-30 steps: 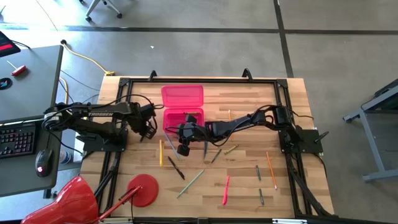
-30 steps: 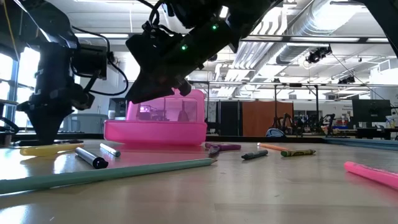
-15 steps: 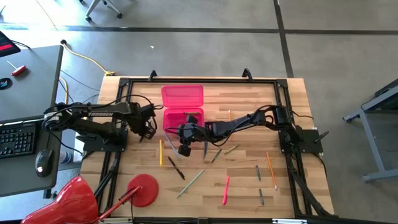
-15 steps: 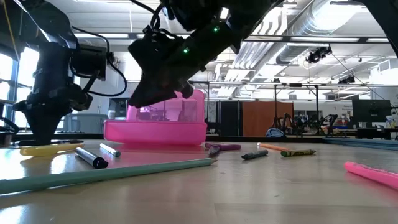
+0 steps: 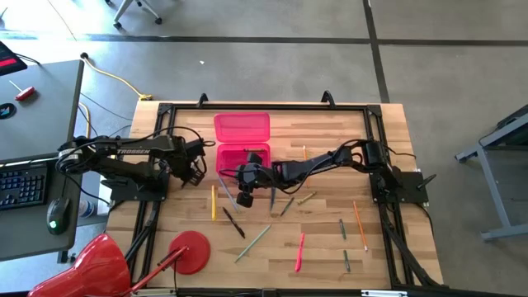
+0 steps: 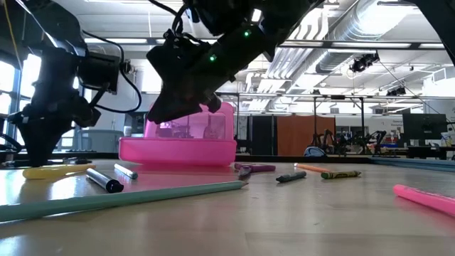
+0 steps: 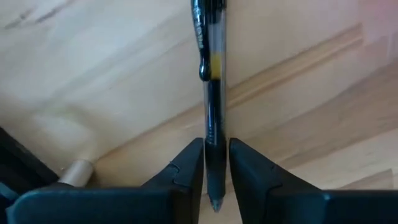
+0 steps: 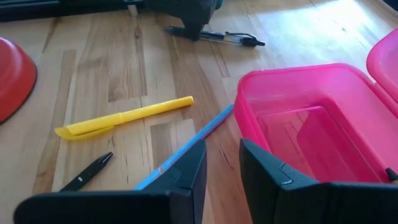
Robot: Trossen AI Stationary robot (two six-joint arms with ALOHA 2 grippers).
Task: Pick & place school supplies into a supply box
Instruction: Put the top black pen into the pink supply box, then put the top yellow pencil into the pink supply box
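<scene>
supply box (image 5: 240,158): open, centre frame. left pincer (image 7: 216,163) now closing on a black pen (image 7: 210,93), drawn leftward since before; right pincer (image 8: 222,163) spread, empty beside box.

- Supply box (image 5: 242,142): bright pink, translucent plastic, base and lid alike.
- Table (image 5: 330,140): pale wood with a straight plank grain, framed in black.
- Left gripper (image 7: 216,163) and right gripper (image 8: 222,165): dark, near black.
- Pen (image 7: 209,68) between the left gripper's jaws: black with a clear barrel and a yellow band.
- Highlighter (image 8: 124,117): yellow.
- Pencil (image 8: 186,144) beside the box: blue.
- Round disc (image 5: 189,250): red.
- Marker (image 5: 299,252): pink.
- Pencil (image 5: 360,224) near the right edge: orange.
</scene>
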